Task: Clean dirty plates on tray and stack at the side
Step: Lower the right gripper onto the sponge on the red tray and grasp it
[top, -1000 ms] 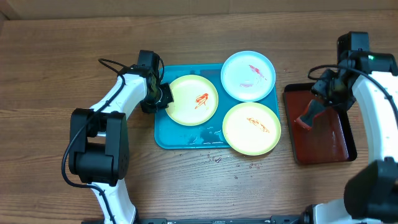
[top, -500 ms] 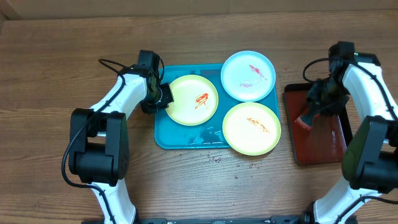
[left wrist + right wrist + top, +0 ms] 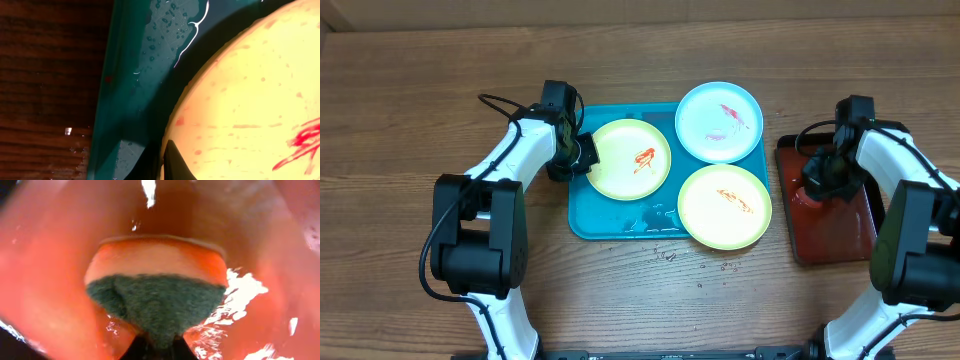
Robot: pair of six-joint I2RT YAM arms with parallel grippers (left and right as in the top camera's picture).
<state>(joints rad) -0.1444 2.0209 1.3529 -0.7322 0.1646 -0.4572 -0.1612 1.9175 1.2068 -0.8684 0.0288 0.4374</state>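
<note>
Right gripper (image 3: 813, 185) is clamped on sponge (image 3: 155, 290), green scrub face showing, over wet red tray (image 3: 850, 235). Left gripper (image 3: 582, 153) sits at the 9 o'clock rim of yellow plate (image 3: 630, 160); grip cannot be told. Blue tray (image 3: 582, 222) has its long axis 9–3. Blue plate (image 3: 720, 121) lies at 1 and second yellow plate (image 3: 724, 206) at 5, both overhanging.

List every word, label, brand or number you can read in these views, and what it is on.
None can be read. The dirty plates, turquoise tray, dark red tray, sponge and table bear no print. The red marks on the plates are sauce smears, not writing.
</note>
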